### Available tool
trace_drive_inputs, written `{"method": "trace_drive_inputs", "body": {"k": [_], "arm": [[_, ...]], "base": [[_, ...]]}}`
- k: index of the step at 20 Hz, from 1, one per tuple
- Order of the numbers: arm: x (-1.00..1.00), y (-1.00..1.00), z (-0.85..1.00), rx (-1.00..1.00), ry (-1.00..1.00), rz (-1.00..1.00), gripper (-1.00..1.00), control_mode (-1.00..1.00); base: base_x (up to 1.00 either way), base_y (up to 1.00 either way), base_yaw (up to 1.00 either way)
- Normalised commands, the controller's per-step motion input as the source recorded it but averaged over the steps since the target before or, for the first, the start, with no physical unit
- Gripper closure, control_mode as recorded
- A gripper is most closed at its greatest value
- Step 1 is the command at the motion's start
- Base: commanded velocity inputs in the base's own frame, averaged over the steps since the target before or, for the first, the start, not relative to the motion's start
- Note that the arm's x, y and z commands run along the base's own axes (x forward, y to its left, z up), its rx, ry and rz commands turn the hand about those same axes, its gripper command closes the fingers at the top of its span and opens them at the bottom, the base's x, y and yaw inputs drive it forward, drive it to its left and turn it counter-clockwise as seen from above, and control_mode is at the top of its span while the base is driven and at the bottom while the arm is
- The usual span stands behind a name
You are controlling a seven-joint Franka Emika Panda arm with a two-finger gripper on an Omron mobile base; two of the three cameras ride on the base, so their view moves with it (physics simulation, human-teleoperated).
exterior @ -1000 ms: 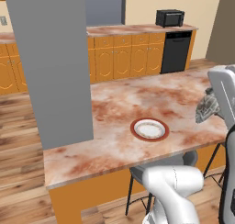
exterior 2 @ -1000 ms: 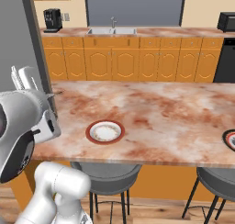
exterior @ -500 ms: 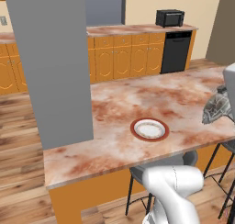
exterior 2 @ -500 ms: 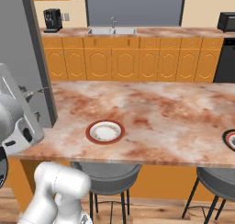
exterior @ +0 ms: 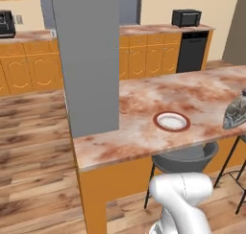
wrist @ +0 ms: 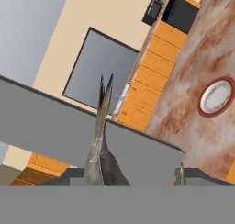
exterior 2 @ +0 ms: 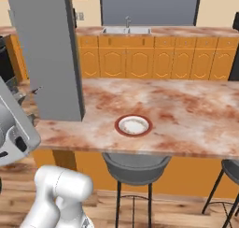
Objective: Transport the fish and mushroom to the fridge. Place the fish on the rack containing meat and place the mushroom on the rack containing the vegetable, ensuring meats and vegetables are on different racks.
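The end effector (wrist: 133, 175) grips the fish (wrist: 102, 140), whose forked tail juts up the middle of the hand view; in the left base view the fish (exterior: 235, 113) hangs at the right edge over the marbled surface (exterior: 144, 132). A red-rimmed plate (exterior 2: 134, 125) sits mid-frame beside a grey pillar (exterior 2: 46, 54).

Fish (wrist: 102, 140), hand view, lower centre: head end hidden behind the grey gripper body, forked tail alone fully shown; finger contact on it cannot be made out. Fish (exterior: 235, 114), left base view, right edge: partly cut off by the frame. Plate (wrist: 216, 97), hand view, right: empty. Stool (exterior 2: 232, 175), right base view, lower right corner: cropped.
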Motion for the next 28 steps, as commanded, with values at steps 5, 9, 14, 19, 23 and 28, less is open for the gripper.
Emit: {"method": "trace_drive_inputs", "body": {"k": [5,9,14,19,23,28], "arm": [[0.0,0.0,0.0,0.0,0.0,0.0,1.0,1.0],[0.0,0.0,0.0,0.0,0.0,0.0,1.0,1.0],[0.0,0.0,0.0,0.0,0.0,0.0,1.0,1.0],[0.0,0.0,0.0,0.0,0.0,0.0,1.0,1.0],[0.0,0.0,0.0,0.0,0.0,0.0,1.0,1.0],[0.0,0.0,0.0,0.0,0.0,0.0,1.0,1.0]], "base": [[-0.48,1.0,0.4],[-0.21,1.0,0.5],[0.15,1.0,0.52],[0.95,0.45,0.38],[1.0,0.0,0.11],[1.0,-0.1,0.0]]}}
